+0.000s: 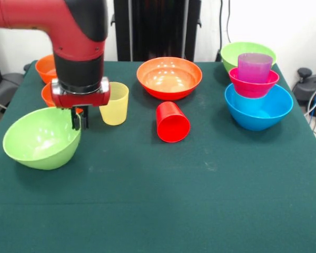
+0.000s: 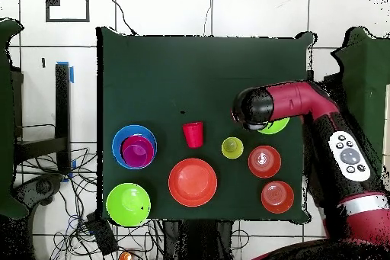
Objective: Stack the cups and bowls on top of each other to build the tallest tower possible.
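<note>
My gripper [image 1: 78, 120] comes down at the left, its fingers pinched on the right rim of a lime green bowl [image 1: 41, 138], which tilts toward the camera. From overhead the arm covers most of this bowl [image 2: 277, 126]. A yellow cup [image 1: 115, 104] stands upright just right of the gripper. The red cup [image 1: 172, 122] lies on its side mid-table. At the right, a blue bowl [image 1: 258, 108] holds a magenta bowl [image 1: 253, 84] with a purple cup [image 1: 254, 67] inside it. Behind that stack sits a second lime green bowl [image 1: 247, 53]. A wide orange bowl [image 1: 169, 78] is at the back centre.
Two small orange bowls [image 1: 46, 68] [image 1: 48, 93] sit behind the gripper at the far left, partly hidden by the arm. Overhead they show as separate bowls [image 2: 264, 161] [image 2: 277, 196] near the table's edge. The dark green table [image 1: 163, 200] stretches toward the front edge.
</note>
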You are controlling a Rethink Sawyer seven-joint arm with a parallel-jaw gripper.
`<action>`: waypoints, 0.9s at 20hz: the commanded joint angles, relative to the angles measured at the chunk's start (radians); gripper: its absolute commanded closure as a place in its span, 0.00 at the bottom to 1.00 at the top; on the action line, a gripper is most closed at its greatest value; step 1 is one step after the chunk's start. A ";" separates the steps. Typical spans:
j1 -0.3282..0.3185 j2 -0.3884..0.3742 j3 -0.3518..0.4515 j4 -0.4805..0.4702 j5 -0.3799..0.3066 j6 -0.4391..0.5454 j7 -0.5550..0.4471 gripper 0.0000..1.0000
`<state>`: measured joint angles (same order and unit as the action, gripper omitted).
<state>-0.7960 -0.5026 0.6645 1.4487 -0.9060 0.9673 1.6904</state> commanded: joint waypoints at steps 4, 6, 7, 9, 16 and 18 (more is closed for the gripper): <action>0.270 -0.206 -0.110 0.024 -0.005 0.090 0.115 1.00; 0.309 -0.216 -0.136 -0.004 0.009 0.136 0.106 1.00; 0.338 -0.220 -0.152 -0.029 0.007 0.174 0.106 1.00; 0.381 -0.226 -0.178 -0.058 0.007 0.223 0.112 1.00; 0.497 -0.238 -0.246 -0.132 -0.002 0.313 0.138 1.00; 0.526 -0.236 -0.262 -0.149 -0.009 0.329 0.151 1.00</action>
<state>-0.3102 -0.7437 0.5005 1.3712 -0.8867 1.1749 1.6906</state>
